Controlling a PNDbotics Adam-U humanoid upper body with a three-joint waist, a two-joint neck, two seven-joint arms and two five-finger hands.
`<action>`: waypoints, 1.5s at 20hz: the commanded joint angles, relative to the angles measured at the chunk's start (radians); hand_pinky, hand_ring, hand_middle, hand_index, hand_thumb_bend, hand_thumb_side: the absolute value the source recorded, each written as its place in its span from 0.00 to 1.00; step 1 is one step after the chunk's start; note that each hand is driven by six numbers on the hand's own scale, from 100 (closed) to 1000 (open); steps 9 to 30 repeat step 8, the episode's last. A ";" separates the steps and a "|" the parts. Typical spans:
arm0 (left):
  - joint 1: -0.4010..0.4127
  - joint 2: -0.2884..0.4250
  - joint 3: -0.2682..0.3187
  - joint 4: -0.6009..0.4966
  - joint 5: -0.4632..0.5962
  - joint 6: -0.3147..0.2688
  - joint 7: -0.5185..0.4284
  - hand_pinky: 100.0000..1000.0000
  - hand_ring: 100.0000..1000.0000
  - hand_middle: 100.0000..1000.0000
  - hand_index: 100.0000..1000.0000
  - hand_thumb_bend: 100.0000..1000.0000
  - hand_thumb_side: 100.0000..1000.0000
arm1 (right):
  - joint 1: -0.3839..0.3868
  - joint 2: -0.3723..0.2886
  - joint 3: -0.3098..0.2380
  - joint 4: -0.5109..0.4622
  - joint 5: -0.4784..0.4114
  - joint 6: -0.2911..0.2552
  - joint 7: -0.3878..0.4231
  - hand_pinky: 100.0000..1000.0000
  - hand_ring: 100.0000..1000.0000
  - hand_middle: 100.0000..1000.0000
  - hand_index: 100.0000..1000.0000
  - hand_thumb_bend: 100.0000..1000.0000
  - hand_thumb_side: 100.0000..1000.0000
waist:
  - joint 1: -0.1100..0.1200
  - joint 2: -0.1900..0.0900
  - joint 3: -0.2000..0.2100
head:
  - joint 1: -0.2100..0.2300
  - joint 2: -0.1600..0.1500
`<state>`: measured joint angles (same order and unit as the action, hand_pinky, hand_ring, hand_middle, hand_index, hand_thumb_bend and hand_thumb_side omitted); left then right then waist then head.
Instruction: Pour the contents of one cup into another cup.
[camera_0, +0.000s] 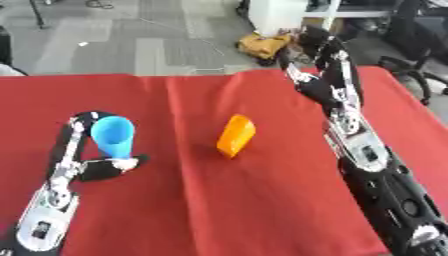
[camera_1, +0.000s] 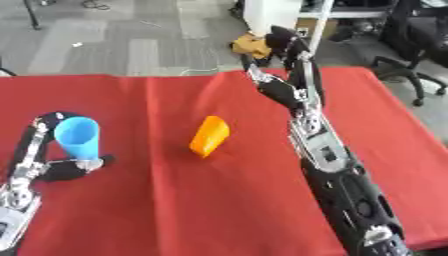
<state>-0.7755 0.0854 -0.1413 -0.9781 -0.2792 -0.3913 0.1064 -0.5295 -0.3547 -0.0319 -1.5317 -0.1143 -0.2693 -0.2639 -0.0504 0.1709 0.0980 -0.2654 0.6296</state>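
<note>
A light blue cup (camera_0: 114, 137) is held mouth up above the left of the red cloth (camera_0: 219, 210). My left hand (camera_0: 94, 169) is shut on it, fingers curled behind it and thumb at its base. An orange cup (camera_0: 236, 135) sits tilted on the cloth near the middle, mouth toward the far right, and nothing touches it. My right hand (camera_0: 337, 75) is raised over the far right of the table with bent fingers pointing away, open and holding nothing, well beyond the orange cup. I cannot see into the orange cup.
The red cloth covers the whole table; its far edge (camera_0: 175, 76) runs across the upper part of the view. Beyond it on the grey floor lie a yellow object (camera_0: 262, 45), a white cabinet (camera_0: 280, 12) and an office chair (camera_0: 420, 40).
</note>
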 joint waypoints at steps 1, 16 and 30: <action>-0.016 0.042 -0.012 -0.039 0.133 -0.029 -0.025 0.48 0.55 0.64 0.74 1.00 0.12 | -0.003 -0.011 -0.017 -0.083 -0.001 0.033 -0.009 0.87 0.75 0.65 0.79 0.40 0.00 | 0.004 -0.013 -0.001 | 0.002 -0.013; 0.053 0.123 0.017 -0.275 0.233 -0.007 -0.020 0.49 0.54 0.63 0.73 1.00 0.05 | 0.016 -0.011 -0.014 -0.103 -0.021 0.058 -0.001 0.80 0.73 0.64 0.79 0.40 0.00 | 0.012 -0.012 0.012 | 0.000 -0.015; 0.053 0.123 0.017 -0.275 0.233 -0.007 -0.020 0.49 0.54 0.63 0.73 1.00 0.05 | 0.016 -0.011 -0.014 -0.103 -0.021 0.058 -0.001 0.80 0.73 0.64 0.79 0.40 0.00 | 0.012 -0.012 0.012 | 0.000 -0.015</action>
